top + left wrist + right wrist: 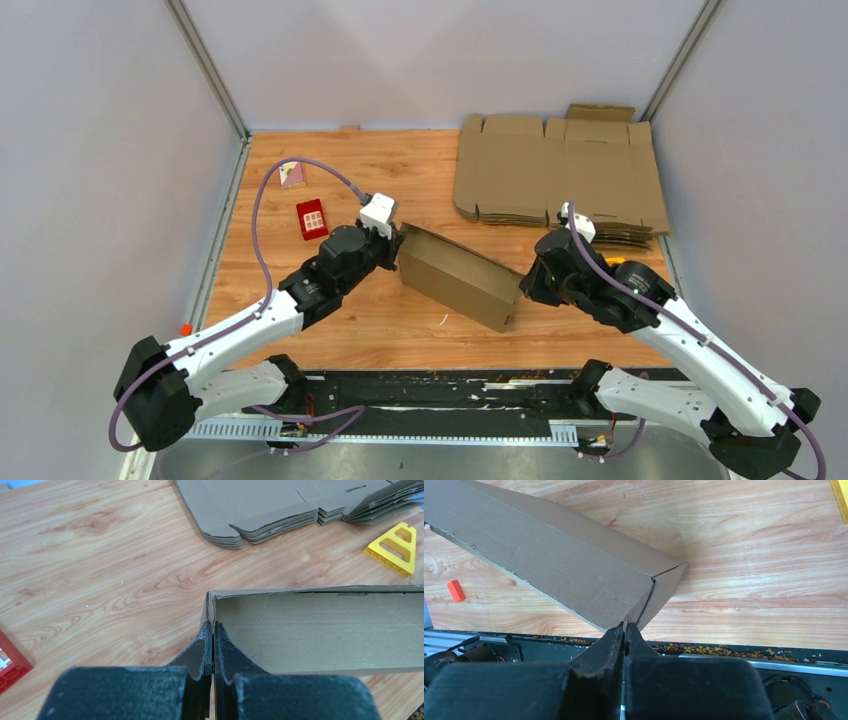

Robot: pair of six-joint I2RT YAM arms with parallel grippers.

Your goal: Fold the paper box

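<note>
a half-formed paper box [460, 277] sits slantwise at the middle of the wooden table [300, 160], its open top facing up, between two robot arms. the left gripper [213, 630] is closed tight on the upright end wall at the box's left end, the thin board pinched between its fingers. the right gripper [624, 627] is closed too, its tips nipping the lower edge of the right end where a folded flap meets the long side. a pile of flat cardboard sheets [555, 175] lies well apart at the far right, a small red box [312, 219] to the far left. the box looks light and stiff along its panels but ready to hinge at the creases. edges and end walls seem the safest holds, since hard squeezing could crush or tear the board.
</note>
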